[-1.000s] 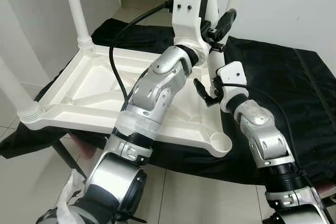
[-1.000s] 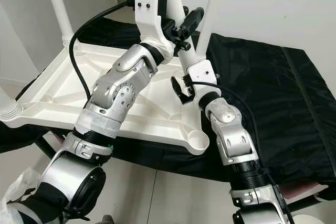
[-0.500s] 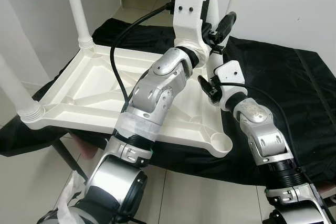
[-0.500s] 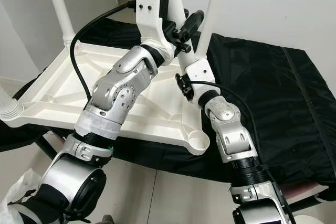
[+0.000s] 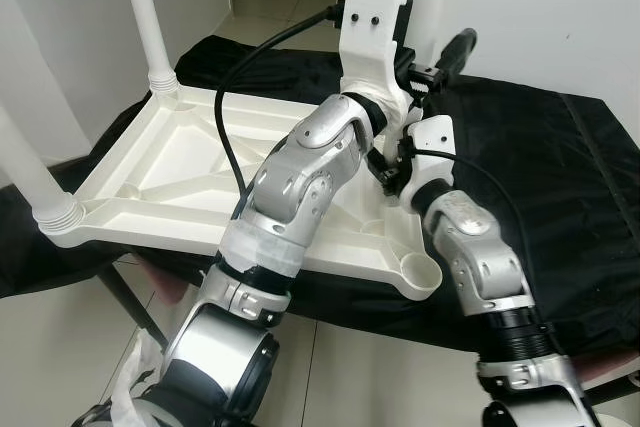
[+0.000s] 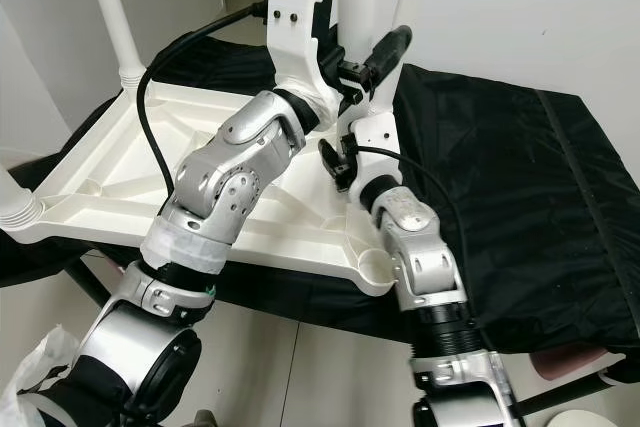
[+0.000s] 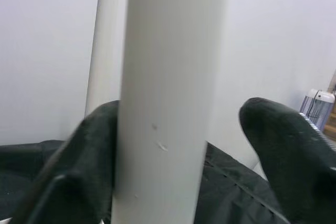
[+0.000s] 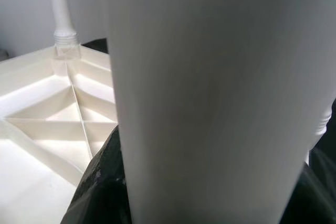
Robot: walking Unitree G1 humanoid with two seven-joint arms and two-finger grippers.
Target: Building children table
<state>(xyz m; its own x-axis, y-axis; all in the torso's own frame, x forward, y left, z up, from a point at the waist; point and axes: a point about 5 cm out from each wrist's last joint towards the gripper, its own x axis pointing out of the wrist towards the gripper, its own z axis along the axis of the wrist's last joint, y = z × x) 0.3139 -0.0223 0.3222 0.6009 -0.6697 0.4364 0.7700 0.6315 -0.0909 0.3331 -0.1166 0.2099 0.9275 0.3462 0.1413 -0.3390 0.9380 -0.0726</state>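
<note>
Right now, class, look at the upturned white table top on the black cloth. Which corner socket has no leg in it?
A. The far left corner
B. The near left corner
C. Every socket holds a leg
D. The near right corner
D: the near right corner socket of the table top is an open round cup, while white legs stand at the near left and far left corners.
</note>
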